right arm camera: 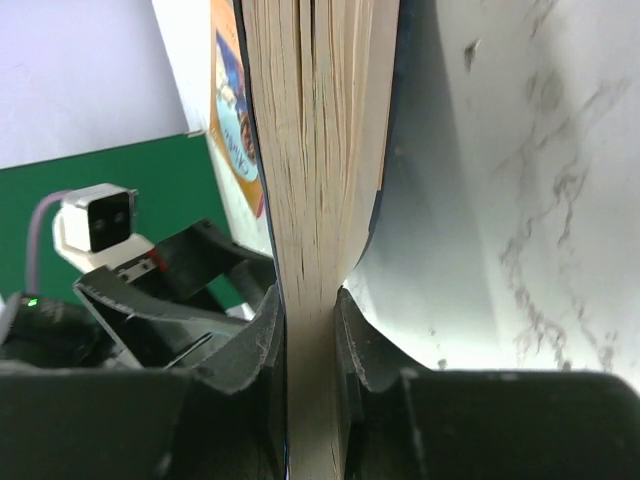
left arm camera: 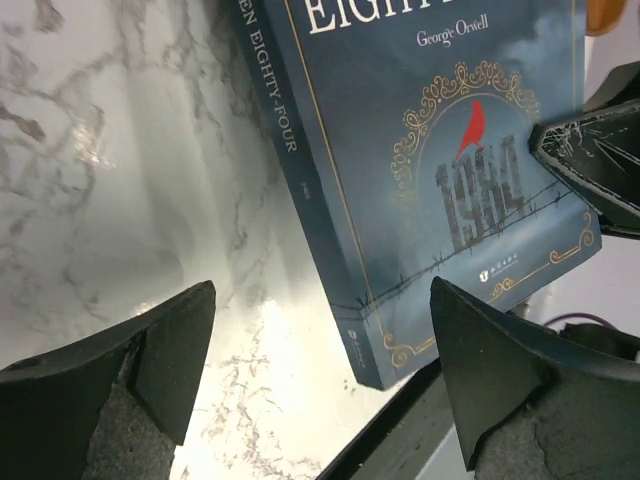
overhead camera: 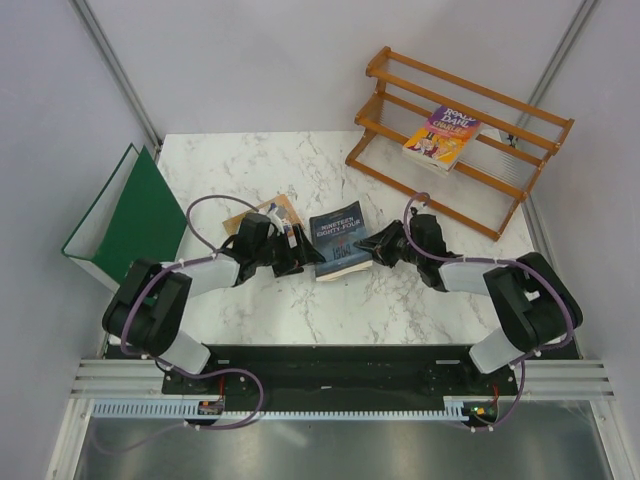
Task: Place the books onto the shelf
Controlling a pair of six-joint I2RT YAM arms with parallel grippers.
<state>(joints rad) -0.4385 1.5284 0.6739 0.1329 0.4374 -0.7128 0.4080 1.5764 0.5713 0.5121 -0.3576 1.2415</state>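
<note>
Only from above: dark blue book (overhead camera: 338,240) on the bench (overhead camera: 250,170) near its middle, purple-and-yellow book (overhead camera: 442,137) resting on the shelf (overhead camera: 470,90). From the right wrist alone: pinching the blue book's page edge with the right hand (right arm camera: 310,312). From the left wrist: left hand (left arm camera: 320,335) spread wide, just beside the spine.

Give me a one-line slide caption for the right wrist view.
Right tool clamped on the page edge of the dark blue book, held cover up on the marble table.
</note>
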